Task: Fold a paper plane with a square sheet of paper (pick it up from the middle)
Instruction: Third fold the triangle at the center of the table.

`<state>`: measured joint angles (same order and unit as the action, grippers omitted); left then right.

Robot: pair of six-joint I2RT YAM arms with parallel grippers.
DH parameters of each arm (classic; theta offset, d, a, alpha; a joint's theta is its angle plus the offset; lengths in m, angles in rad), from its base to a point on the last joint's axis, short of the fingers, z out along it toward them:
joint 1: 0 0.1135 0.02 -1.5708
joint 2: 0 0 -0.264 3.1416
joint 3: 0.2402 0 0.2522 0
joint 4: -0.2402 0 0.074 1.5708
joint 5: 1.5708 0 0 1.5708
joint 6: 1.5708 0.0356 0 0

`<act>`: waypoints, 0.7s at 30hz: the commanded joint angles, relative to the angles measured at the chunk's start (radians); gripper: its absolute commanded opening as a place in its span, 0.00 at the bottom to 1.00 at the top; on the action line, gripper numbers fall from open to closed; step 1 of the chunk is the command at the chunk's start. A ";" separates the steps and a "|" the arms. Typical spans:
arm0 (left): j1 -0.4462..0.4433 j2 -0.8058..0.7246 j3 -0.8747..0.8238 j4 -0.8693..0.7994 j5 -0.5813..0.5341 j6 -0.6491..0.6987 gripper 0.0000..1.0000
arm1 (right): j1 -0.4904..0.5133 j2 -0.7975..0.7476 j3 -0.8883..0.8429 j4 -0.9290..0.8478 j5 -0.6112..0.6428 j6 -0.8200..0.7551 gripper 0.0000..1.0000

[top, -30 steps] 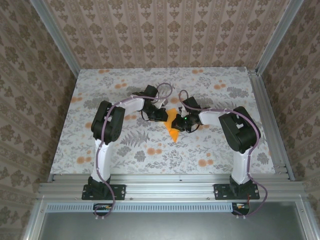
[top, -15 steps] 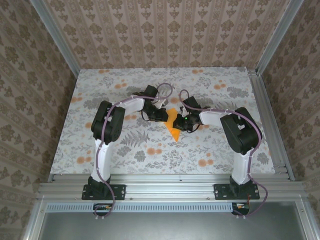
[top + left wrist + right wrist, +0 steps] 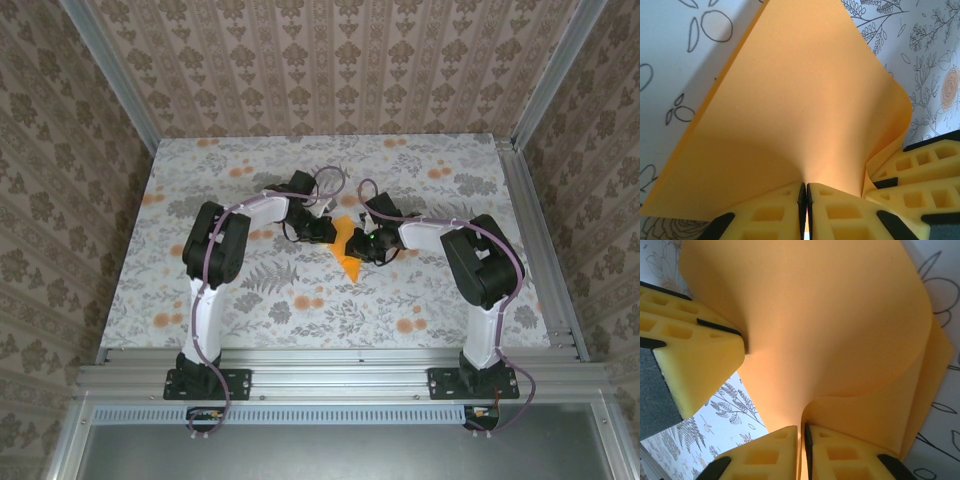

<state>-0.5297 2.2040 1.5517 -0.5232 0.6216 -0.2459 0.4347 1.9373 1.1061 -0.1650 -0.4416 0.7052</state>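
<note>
L gripper [image 3: 806,187], R gripper [image 3: 801,429] still pinching orange sheet [image 3: 347,262], pos. unchanged

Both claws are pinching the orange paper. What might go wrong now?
1. The left claw and right claw both pinch the orange paper close together, so pulling apart might tear it.
2. The paper curls in a loose bulge between them, so a crease could land crooked.
3. Each claw seems to hold just a small bit, so the sheet might slip out.
</note>
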 commanded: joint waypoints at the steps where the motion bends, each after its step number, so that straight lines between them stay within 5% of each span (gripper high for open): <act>1: -0.010 0.046 -0.027 -0.071 -0.032 0.008 0.14 | -0.004 0.021 0.015 -0.054 0.046 -0.017 0.24; 6: -0.012 0.046 -0.026 -0.069 -0.025 0.008 0.14 | -0.004 0.022 0.009 -0.053 0.046 -0.019 0.36; 21: -0.012 0.004 -0.019 -0.048 0.010 -0.010 0.14 | -0.004 0.022 -0.014 -0.038 0.053 -0.015 0.46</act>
<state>-0.5304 2.2040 1.5517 -0.5228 0.6331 -0.2462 0.4366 1.9366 1.1175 -0.1524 -0.4603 0.7029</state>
